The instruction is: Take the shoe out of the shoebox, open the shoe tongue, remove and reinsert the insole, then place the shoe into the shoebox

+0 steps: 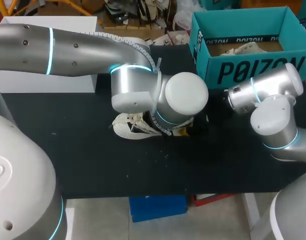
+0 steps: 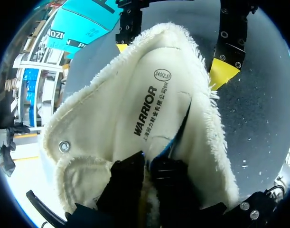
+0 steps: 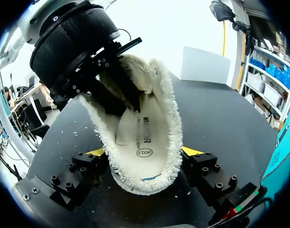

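Note:
A white fleece-lined shoe (image 1: 132,127) lies on the black table (image 1: 82,150) under my left wrist. In the left wrist view its opening faces me, with the printed insole (image 2: 149,99) inside and one edge lifted. My left gripper (image 2: 148,173) reaches into the shoe (image 2: 92,123), its black fingers pinched together on the insole. My right gripper (image 3: 144,154) holds the heel of the shoe (image 3: 159,95), one yellow-tipped finger on each side. From the left wrist it shows as the right gripper (image 2: 173,59) beyond the heel.
The teal shoebox (image 1: 243,70) stands open at the table's back right with another pale shoe (image 1: 248,48) inside. A white box (image 1: 47,80) sits at the back left behind my left arm. Bare black table lies in front of the shoe.

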You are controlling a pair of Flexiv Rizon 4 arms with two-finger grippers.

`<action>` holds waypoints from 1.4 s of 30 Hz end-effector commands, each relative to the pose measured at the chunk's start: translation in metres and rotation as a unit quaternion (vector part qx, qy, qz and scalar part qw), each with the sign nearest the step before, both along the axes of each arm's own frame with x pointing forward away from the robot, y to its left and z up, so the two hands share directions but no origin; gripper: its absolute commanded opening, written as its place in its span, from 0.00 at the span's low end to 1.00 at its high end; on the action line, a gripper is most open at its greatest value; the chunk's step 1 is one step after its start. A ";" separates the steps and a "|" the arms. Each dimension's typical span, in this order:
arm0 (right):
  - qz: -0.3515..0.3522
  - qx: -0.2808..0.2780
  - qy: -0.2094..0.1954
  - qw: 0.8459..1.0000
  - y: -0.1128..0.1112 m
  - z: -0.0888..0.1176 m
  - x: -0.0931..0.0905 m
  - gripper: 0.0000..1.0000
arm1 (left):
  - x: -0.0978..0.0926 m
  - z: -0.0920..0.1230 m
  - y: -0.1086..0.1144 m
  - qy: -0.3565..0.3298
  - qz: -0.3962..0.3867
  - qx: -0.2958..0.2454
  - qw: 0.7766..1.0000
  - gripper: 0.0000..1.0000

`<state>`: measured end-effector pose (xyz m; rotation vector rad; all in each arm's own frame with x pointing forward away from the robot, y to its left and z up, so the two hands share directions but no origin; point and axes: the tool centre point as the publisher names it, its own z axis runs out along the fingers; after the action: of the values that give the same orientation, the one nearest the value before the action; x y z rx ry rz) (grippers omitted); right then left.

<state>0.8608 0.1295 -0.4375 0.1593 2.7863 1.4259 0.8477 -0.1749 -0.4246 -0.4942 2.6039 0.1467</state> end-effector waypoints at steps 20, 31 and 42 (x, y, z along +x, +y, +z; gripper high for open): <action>-0.001 -0.001 0.001 1.000 -0.001 -0.003 0.002 0.00 | -0.003 0.023 0.002 0.118 -0.068 -0.062 0.989 0.00; -0.001 -0.001 0.001 1.000 -0.001 -0.003 0.002 0.00 | -0.012 0.039 -0.001 0.127 -0.094 -0.101 0.982 0.00; -0.001 -0.001 0.001 1.000 -0.001 -0.003 0.002 0.00 | -0.013 0.025 -0.024 0.135 -0.138 -0.095 0.977 0.00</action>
<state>0.8607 0.1282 -0.4373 0.1602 2.7866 1.4255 0.8317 -0.1880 -0.3874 -0.1955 2.9340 -0.1478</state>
